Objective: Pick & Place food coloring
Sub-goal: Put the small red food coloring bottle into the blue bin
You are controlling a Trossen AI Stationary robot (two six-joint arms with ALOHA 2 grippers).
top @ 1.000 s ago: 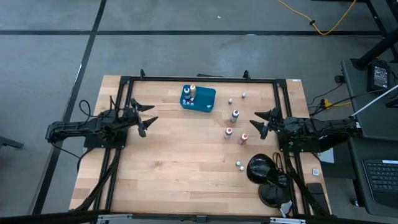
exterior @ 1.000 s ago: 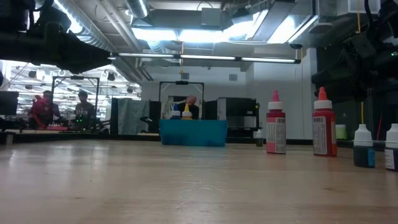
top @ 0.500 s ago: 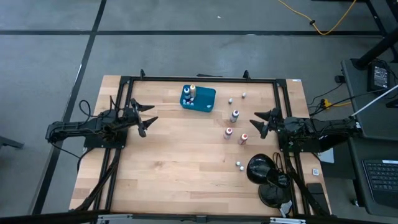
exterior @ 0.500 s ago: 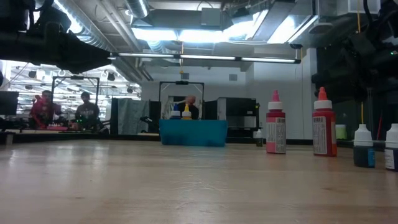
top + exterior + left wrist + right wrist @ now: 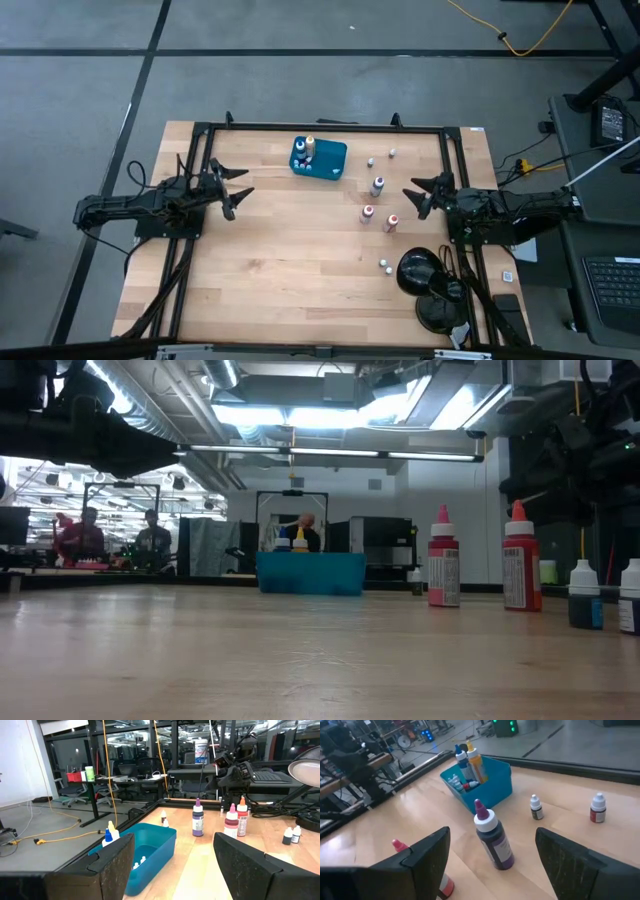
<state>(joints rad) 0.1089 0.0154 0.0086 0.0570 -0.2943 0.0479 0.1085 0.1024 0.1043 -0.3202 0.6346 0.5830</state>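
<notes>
Right gripper (image 5: 421, 195) edges away from the purple bottle (image 5: 377, 185) — jaws spread, empty; left gripper (image 5: 234, 187) idle, spread. Pick not yet begun.

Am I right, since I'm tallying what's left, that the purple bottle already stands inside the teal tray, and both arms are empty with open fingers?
Not quite. The purple squeeze bottle with a white collar stands on the wooden table, outside the teal plastic tray, as the right wrist view shows. The rest holds: the left gripper and right gripper are empty, fingers open.

Overhead, table-level, two wrist views
</notes>
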